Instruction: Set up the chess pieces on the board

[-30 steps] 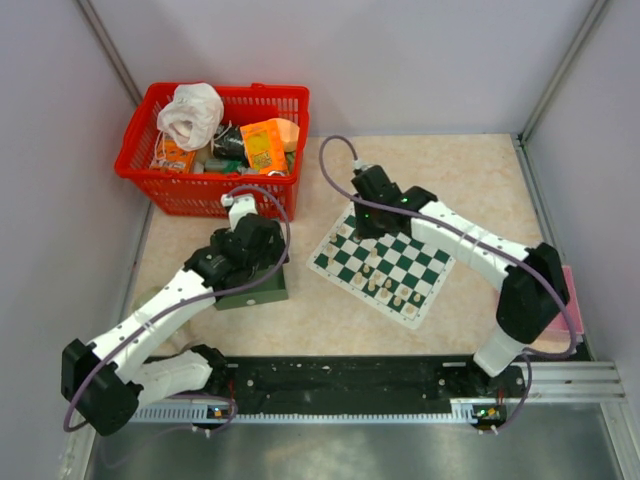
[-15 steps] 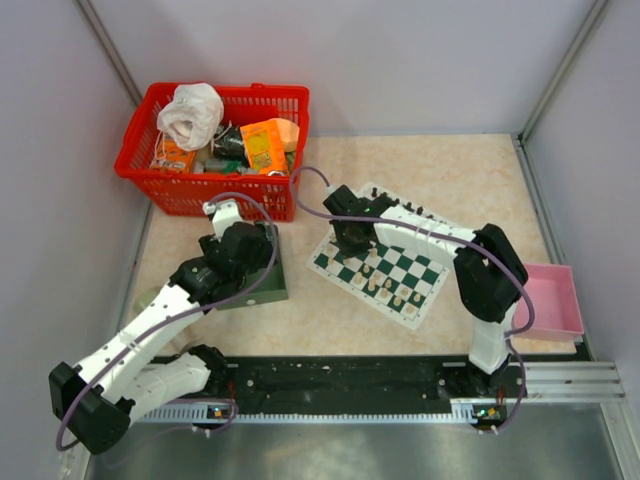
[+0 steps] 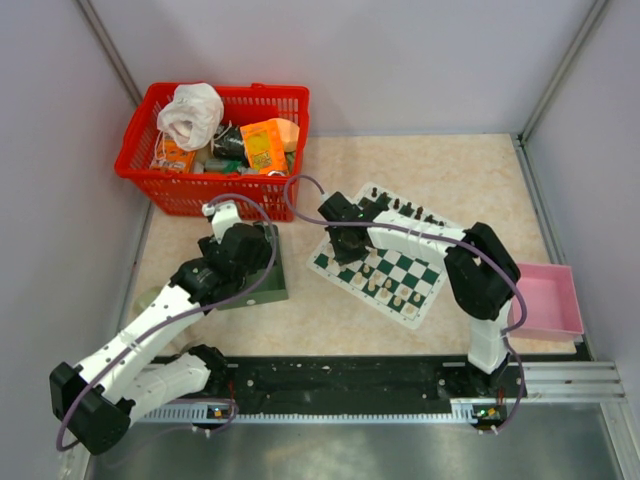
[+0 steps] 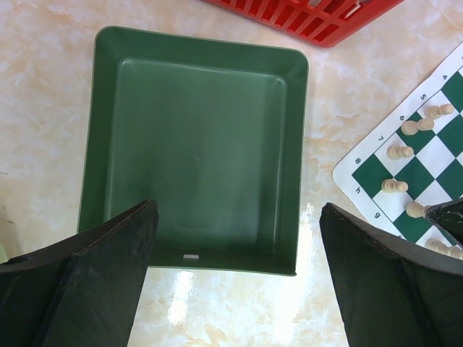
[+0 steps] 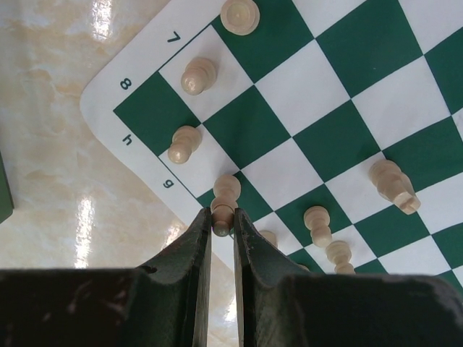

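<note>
right gripper [image 5: 222, 230]: we see it clamped on a white piece [image 5: 226, 189], board [image 5: 347, 108] beneath
left gripper [image 4: 235, 217]: jaws apart, tray [image 4: 195, 144] beneath

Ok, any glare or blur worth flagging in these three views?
Left wrist: bright glare on the table beside the green tray. Right wrist: glare streaks left of the board, chess pieces sharp. Top external: evenly lit, pieces tiny.

You get bright, even light from above. White glare shines on the table [image 5: 58, 108] just left of the board [image 5: 333, 87], and shadows on the board are soft. The right gripper [image 5: 223, 220] at the board's edge looks dark, maybe slightly blurry. From the top, the chess pieces [image 3: 386, 288] look tiny.
</note>
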You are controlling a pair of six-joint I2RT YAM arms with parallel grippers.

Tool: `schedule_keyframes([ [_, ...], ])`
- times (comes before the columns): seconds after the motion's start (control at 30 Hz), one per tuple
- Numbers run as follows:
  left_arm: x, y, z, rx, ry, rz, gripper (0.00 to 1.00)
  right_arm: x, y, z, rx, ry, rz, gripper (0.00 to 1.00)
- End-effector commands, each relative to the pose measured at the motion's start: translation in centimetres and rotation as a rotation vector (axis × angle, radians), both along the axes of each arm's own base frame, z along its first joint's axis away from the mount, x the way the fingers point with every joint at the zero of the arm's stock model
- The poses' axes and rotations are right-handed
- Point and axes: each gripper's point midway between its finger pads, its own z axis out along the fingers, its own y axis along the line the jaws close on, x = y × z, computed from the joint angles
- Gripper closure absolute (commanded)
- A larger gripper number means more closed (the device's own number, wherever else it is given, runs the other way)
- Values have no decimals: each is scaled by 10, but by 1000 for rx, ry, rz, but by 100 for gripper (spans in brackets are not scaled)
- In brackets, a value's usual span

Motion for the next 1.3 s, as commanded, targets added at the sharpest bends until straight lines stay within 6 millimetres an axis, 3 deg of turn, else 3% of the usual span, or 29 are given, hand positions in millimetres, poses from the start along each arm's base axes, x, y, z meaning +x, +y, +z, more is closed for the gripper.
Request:
schedule_keyframes([
  [0.0,2,4,4,-5,-27,22,1,-6,5,-2,11,-3,3,89],
  [0.4,5,-1,-1,-11,-10,11,1,-13,4,3,29,6,17,89],
  [0.83,6,-2,-1,-17,-9,11,1,-12,6,21,63,-27,18,89],
  [1.27,7,-5,-4,-22,-1,6,1,-15,0,12,37,-15,17,88],
])
